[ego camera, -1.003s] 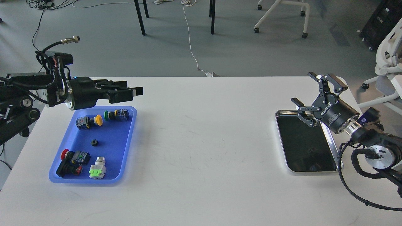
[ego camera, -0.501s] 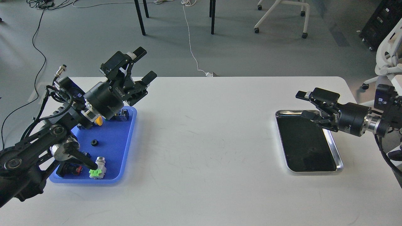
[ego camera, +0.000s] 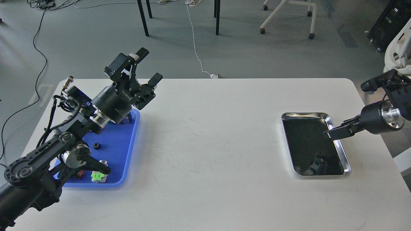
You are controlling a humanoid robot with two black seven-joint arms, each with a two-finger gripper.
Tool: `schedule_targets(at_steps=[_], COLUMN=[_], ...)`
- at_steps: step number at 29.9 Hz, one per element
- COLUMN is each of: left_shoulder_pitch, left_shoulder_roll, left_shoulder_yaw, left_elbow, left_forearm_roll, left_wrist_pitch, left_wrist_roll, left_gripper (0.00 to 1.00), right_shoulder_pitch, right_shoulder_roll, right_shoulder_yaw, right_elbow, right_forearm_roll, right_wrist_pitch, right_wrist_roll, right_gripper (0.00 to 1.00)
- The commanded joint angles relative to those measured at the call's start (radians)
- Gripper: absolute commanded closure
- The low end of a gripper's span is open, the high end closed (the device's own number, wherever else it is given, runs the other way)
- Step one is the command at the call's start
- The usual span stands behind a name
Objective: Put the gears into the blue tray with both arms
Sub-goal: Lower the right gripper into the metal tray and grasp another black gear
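One gear [ego camera: 96, 146] lay on the floor of the blue tray [ego camera: 125, 150]: a tiny black round ring, squat and dull, its centre hole barely visible at this size. It sat well below and to the near side of the left gripper [ego camera: 148, 66], apart from everything else in the tray and touched by nothing. No other gear could be made out.

The blue tray was a flat bright-blue rectangle with rounded corners and a low raised rim, resting on the white counter [ego camera: 208, 154] under the left arm [ego camera: 64, 141], which covered much of its far and left parts. Near the tray's front edge, a push-button with a green and white body [ego camera: 98, 175] showed beside the arm's elbow joint, with a bit of red from another switch [ego camera: 80, 173] just left of it.

The left gripper was raised above the tray's far right corner, pointing up and away, its two fingers spread wide with nothing between them.

The right gripper [ego camera: 334, 133] came in from the right and hung over the right rim of the metal-rimmed dark tray [ego camera: 290, 141]. It was seen nearly edge-on and dark, so its fingers merged into one shape; whether they were apart or pressed together could not be told, and nothing could be seen in them. The dark tray's glossy floor showed only a faint reflection near its front end.
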Motion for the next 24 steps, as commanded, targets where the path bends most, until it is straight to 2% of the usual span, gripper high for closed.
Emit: schedule_targets(at_steps=[1, 8, 24], left_shoulder_pitch=[0.0, 0.003, 0.015], left_shoulder_roll=[-0.002, 0.001, 0.003], left_shoulder_yaw=[0.0, -0.011, -0.02], left_elbow=[0.0, 0.0, -0.002], left_forearm_roll=[0.0, 0.0, -0.002], left_wrist_pitch=[-0.002, -0.004, -0.004], left_wrist_roll=[0.0, 0.0, 0.002], left_gripper=[0.02, 0.02, 0.02], right_shoulder_pitch=[0.022, 0.01, -0.084], right_shoulder_roll=[0.059, 0.172, 0.211], right_shoulder_yaw=[-0.057, -0.135, -0.143], right_elbow=[-0.016, -0.084, -0.105], right_forearm_roll=[-0.053, -0.052, -0.042], right_wrist_pitch=[0.0, -0.01, -0.075], right_wrist_roll=[0.0, 0.0, 0.0], right_gripper=[0.01, 0.05, 0.2])
